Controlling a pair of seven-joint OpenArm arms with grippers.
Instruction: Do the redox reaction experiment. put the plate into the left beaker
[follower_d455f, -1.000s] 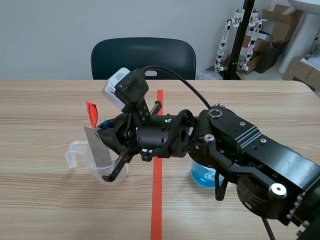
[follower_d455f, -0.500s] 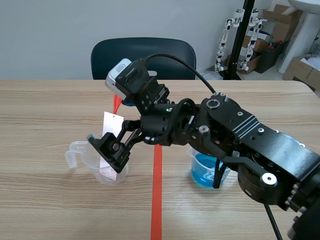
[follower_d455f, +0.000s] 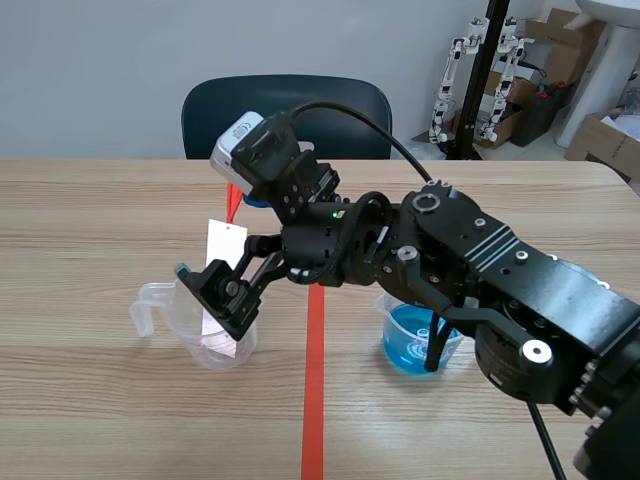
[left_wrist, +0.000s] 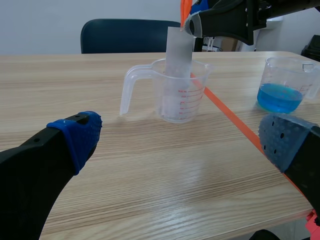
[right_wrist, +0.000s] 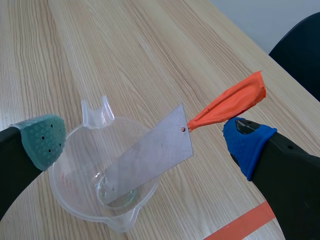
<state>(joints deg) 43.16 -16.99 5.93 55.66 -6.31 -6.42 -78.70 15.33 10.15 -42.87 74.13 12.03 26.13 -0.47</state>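
**Plate stands in the left beaker, both hands spread wide**

The wide light-wood desk (follower_d455f: 100, 200) fills the scene view from edge to edge, with an orange-red tape line (follower_d455f: 315, 380) running down its middle. Across it comes the big black right arm (follower_d455f: 500, 290), entering from the lower right of the frame and stretching past the tape to the left half. Behind the desk, at top centre, sits a dark teal chair (follower_d455f: 285, 115).

The right hand (right_wrist: 145, 141) hovers over the clear plastic measuring beaker with a handle (follower_d455f: 175, 315) at the left of centre. Its fingers are spread wide, the green pad on one side of the beaker and the blue pad on the other, and they clasp nothing.

The left hand (left_wrist: 184, 135) is just as slack, with its two blue pads far apart and only bare desk between them. It sits low, well short of the beaker ahead of it.

To the right of the tape, partly behind the arm, is the other clear beaker holding blue liquid (follower_d455f: 405, 345).

And there is the thin grey rectangular metal plate (right_wrist: 150, 157): its lower end is down on the floor of the left beaker, and it leans against the wall with its upper part poking above the rim. A little orange tag (right_wrist: 227, 105) hangs off its top corner, just beside the right hand's blue pad.
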